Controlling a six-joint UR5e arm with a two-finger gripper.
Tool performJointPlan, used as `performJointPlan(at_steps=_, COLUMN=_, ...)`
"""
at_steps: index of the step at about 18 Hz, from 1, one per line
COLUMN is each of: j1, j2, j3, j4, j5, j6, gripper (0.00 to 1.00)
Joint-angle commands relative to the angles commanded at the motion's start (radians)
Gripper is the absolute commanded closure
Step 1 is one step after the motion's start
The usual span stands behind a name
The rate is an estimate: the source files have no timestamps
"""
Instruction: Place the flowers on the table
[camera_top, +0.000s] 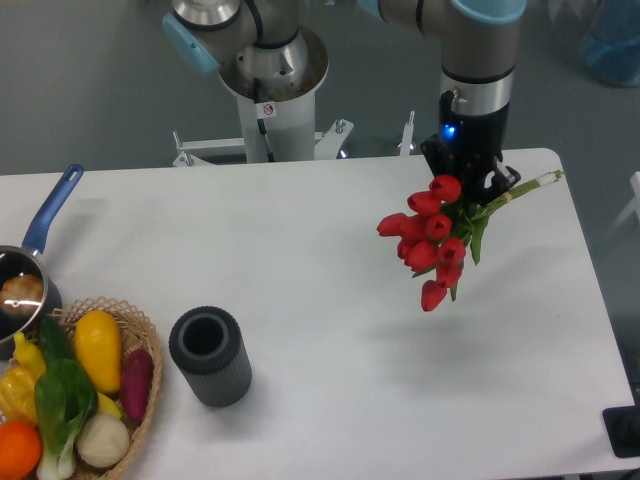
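While the gripper (487, 188) clasps the flowers (432, 240) above the table (330, 260), grey cylinder (210, 356), basket (140, 400) well apart

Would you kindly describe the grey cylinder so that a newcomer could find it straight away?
Start at the white table and look to its front left, where a wicker basket holds produce. Just right of the basket stands the grey cylinder: dark, ribbed, hollow and open-topped, unlike the colourful vegetables beside it.

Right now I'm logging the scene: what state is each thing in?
flowers: gripped by the stems, hanging above the table, buds down-left.
gripper: fingers shut on the flowers.
grey cylinder: upright, open end up.
basket: full of produce.
pan: at the left edge, food inside.
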Motion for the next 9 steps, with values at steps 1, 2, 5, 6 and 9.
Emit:
performJointPlan(at_steps=1, j1=0.000, j2=-0.002, j3=-0.002, j4=0.002, j5=0.003, j6=-0.003, gripper=1.00)
performJointPlan(at_steps=2, j1=-0.002, j2=0.000, j3=-0.002, j4=0.002, j5=0.011, j6=-0.006, gripper=1.00)
performJointPlan(at_steps=5, j1=-0.003, j2=-0.003, j3=-0.006, j4=0.000, j5=0.017, j6=-0.009, gripper=1.00)
performJointPlan(at_steps=6, j1=-0.008, j2=-0.008, j3=-0.009, j4=0.000, j5=0.017, j6=-0.011, gripper=1.00)
performJointPlan(at_steps=9, j1=-0.012, j2=-0.005, j3=-0.058, j4=0.005, j5=0.015, j6=-0.017, gripper=0.94)
